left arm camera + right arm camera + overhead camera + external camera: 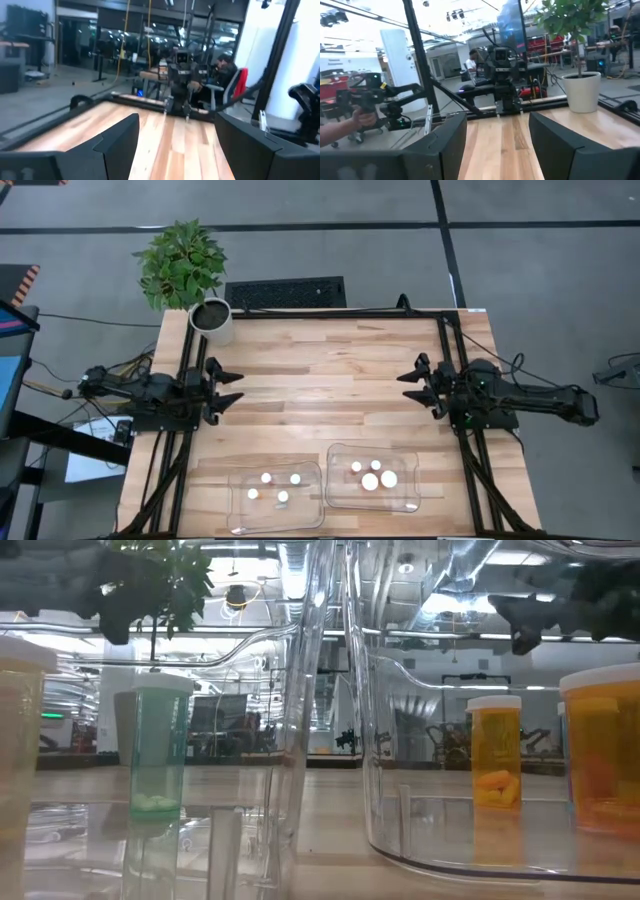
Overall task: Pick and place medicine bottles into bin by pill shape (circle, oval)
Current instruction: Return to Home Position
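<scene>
Two clear plastic bins stand at the table's near edge. The left bin holds several white-capped medicine bottles, upright on their bases. The right bin holds several more. In the low view a greenish bottle stands in one bin and amber bottles in the other. My left gripper hovers open and empty at the table's left side. My right gripper hovers open and empty at the right side. Both point toward the table's middle.
A white plant pot with a green plant stands at the far left corner. A black keyboard-like slab lies beyond the far edge. Bare wood lies between the two grippers. A person sits beyond the table in the left wrist view.
</scene>
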You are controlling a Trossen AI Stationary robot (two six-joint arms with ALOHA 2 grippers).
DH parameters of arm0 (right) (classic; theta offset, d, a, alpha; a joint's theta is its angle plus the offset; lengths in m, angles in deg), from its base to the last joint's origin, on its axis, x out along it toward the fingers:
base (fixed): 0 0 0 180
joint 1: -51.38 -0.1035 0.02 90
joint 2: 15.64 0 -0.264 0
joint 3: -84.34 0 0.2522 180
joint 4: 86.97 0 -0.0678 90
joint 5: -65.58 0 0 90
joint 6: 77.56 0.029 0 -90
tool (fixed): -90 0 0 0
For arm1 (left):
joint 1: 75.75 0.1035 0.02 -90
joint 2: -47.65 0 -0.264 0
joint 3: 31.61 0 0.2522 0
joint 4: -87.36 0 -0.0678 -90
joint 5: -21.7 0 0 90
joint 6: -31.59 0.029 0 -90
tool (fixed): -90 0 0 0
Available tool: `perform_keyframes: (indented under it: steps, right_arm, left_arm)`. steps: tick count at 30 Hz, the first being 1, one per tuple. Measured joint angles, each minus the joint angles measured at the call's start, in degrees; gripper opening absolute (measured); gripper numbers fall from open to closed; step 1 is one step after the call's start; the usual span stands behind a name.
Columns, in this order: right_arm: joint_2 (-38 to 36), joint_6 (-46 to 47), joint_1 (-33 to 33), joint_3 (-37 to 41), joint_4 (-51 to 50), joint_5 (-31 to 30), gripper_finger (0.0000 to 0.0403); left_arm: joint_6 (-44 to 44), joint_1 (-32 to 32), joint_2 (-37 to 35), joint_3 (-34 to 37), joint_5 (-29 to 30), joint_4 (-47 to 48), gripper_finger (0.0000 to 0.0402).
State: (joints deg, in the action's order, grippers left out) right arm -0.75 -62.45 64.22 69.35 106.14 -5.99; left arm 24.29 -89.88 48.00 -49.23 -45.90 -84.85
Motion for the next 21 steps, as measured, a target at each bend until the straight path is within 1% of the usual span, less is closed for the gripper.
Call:
perform_keyframes:
  steps: [2,6,9,13,15,19,21]
  right_arm:
    - [-0.1,0.5,1.6,-0.1,1.2,3.2,0.0225]
    - [-1.3,1.3,5.0,-0.1,2.6,10.8,0.0225]
    - [-1.8,0.5,6.1,0.7,1.0,12.4,0.0225]
    - [-1.8,-0.4,5.8,0.7,-2.7,12.3,0.0225]
    - [-1.9,0.8,5.3,0.8,-3.7,11.1,0.0225]
    - [-1.8,3.5,3.8,0.8,-7.6,2.6,0.0225]
    - [-1.8,3.7,1.8,0.8,-7.2,0.5,0.0225]
  left_arm:
    - [0.0,0.1,1.2,-0.1,0.6,-0.9,0.0253]
    - [-0.9,0.0,1.0,0.4,1.0,0.9,0.0253]
    - [-1.4,0.0,0.8,0.3,1.1,1.6,0.0253]
    - [-2.2,0.0,0.6,0.3,1.0,3.0,0.0253]
    - [-2.8,0.0,0.6,0.3,1.0,4.2,0.0253]
    - [-3.6,0.0,0.6,0.3,2.9,7.1,0.0253]
    - [-3.9,0.0,0.6,0.3,3.9,7.9,0.0253]
